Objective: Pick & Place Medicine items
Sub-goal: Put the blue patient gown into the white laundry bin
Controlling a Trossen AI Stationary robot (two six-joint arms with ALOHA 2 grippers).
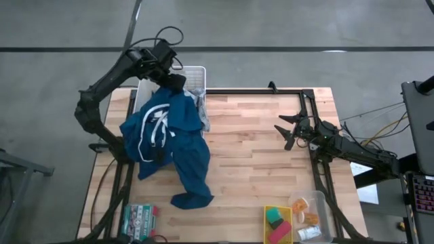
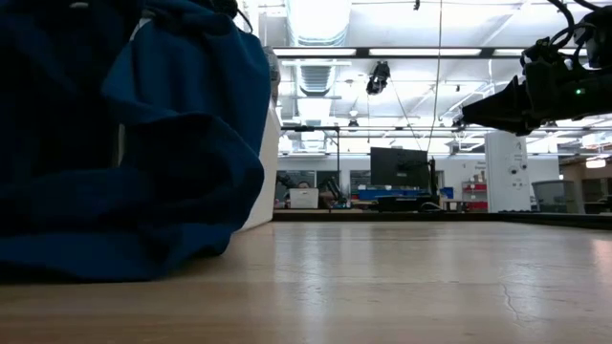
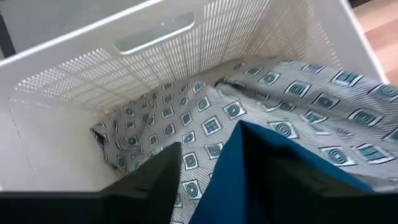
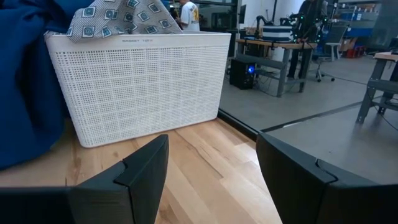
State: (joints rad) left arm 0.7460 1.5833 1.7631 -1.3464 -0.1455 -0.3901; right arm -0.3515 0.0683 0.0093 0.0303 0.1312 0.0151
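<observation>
Blue cloth (image 2: 124, 143) fills the left half of the low view, heaped on the wooden table (image 1: 258, 149) and draped up over the rim of a white mesh basket (image 1: 196, 74) at the upper left of the high view; a grey patterned cloth (image 3: 249, 106) lies inside that basket. At the basket's upper edge the left gripper (image 1: 178, 81) hangs over the blue cloth; in its wrist view a fold of blue sits between its two dark fingers, but whether they pinch it or have let go I cannot tell. At centre right of the high view the right gripper (image 1: 290, 132) hovers above bare wood with its jaws spread wide and nothing between them.

What the arms are busy with looks like laundry, not medicine; the medicine items seem untouched, so I judge that step not yet begun. A small white carton (image 1: 308, 233) and orange pill bottles lie in a clear tub (image 1: 327, 203) at the lower right, beside a yellow tray (image 1: 278, 209) of green and pink blocks; a flat green-and-white box (image 1: 139, 218) lies at the lower left.

Next, as I see it, the right arm is the nearer one; it would need to swing toward the lower right, come down over the tub and close on the carton without nudging the orange bottles.
</observation>
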